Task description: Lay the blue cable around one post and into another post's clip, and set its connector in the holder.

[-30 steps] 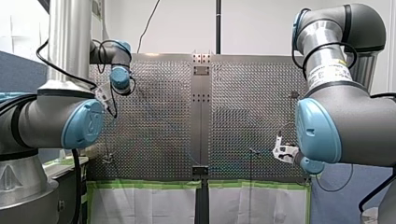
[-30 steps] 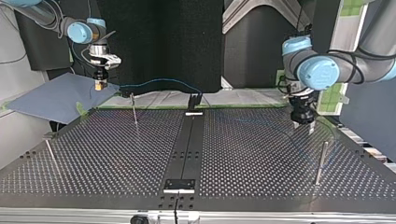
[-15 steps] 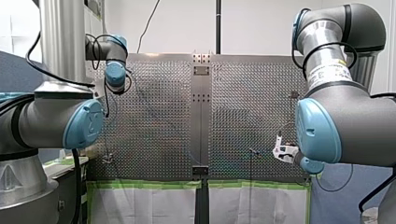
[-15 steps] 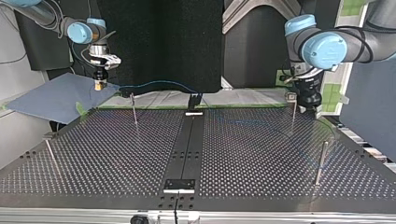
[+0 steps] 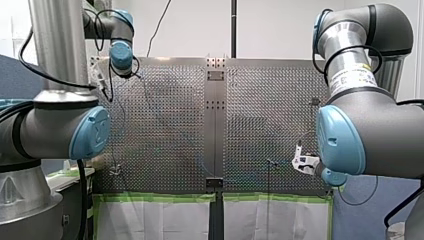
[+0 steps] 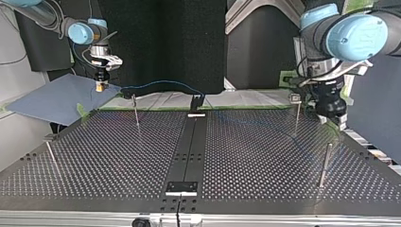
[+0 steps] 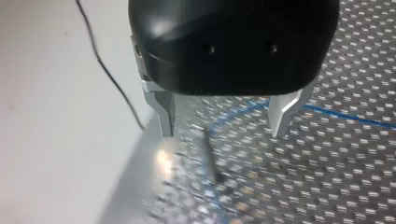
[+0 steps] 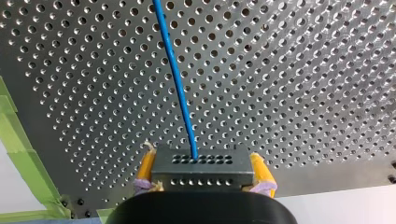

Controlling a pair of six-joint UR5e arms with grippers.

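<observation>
While my right gripper [image 8: 203, 171] clamps the connector [image 8: 202, 162], my left gripper [image 7: 223, 132] gapes near a blurred, possible post [image 7: 211, 156].

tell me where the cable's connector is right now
The connector sits clamped between my right gripper's yellow-padded fingers in the right wrist view, the blue cable running from it out over the perforated table.

Left gripper [image 6: 334, 119] moved away from post [image 6: 296, 117], rightward in top view.
</observation>
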